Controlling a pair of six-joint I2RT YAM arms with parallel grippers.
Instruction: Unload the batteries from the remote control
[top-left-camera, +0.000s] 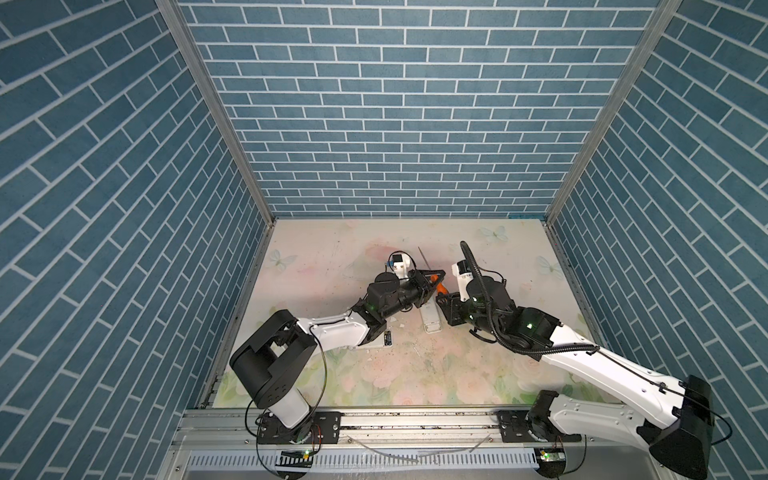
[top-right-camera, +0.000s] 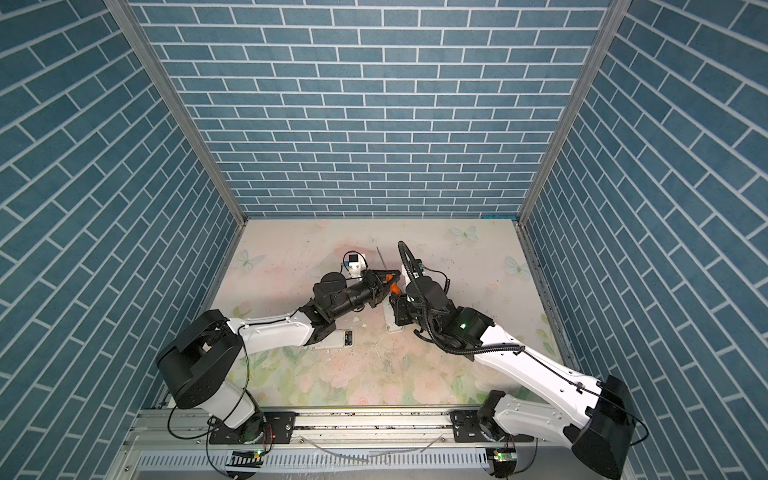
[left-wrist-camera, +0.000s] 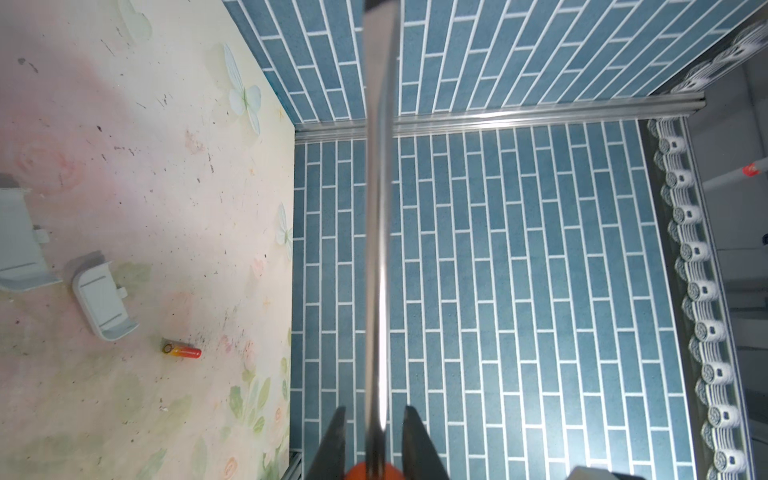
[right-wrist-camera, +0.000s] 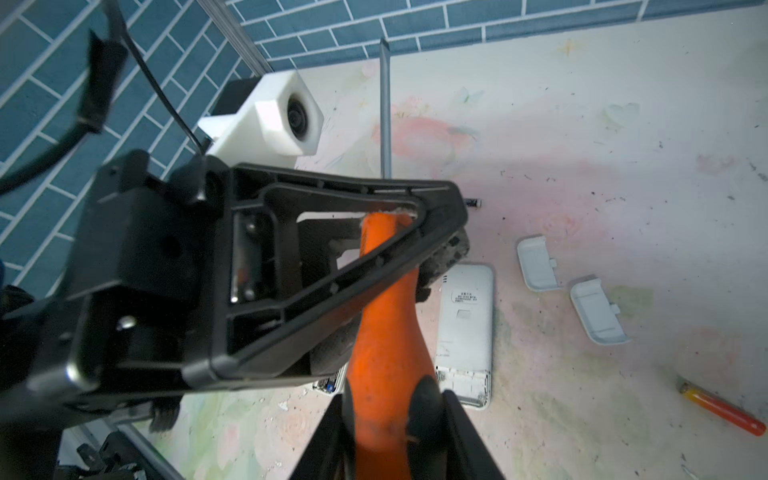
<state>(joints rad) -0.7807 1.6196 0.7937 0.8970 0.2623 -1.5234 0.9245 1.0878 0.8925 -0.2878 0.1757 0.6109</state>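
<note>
One orange-gold battery (left-wrist-camera: 181, 351) is already out. It lies loose on the table (left-wrist-camera: 124, 145), near the two white covers (right-wrist-camera: 598, 309) and well apart from the white remote (right-wrist-camera: 465, 316), whose open compartment looks empty. A small dark cylinder (right-wrist-camera: 473, 203) just past the left gripper's tip may be another battery, but it is too small to be sure. In a top view the second remote (top-right-camera: 338, 340) lies half under the left forearm. The dark patch at its end suggests cells not yet taken out, so that is probably your target.

The tool for that job, the screwdriver (right-wrist-camera: 384, 316), is held by both arms on its orange handle. The left gripper (top-left-camera: 433, 279) is clamped on the handle near the shaft. The right gripper (right-wrist-camera: 386, 405) grasps the butt end, with a pad pressed on either side.

This reads as a hand-over, so do it cleanly:
- Let only one hand release, and only once the other's hold is firm.
- Move neither arm while both are holding, or the tool may twist and slip.
- Open the releasing jaws wide and back off straight along the handle.
- Keep the grip near the shaft, which should give you better control of the blade for prying.
- Mind the blade's swing, because the white remote lies just beneath the grippers.
</note>
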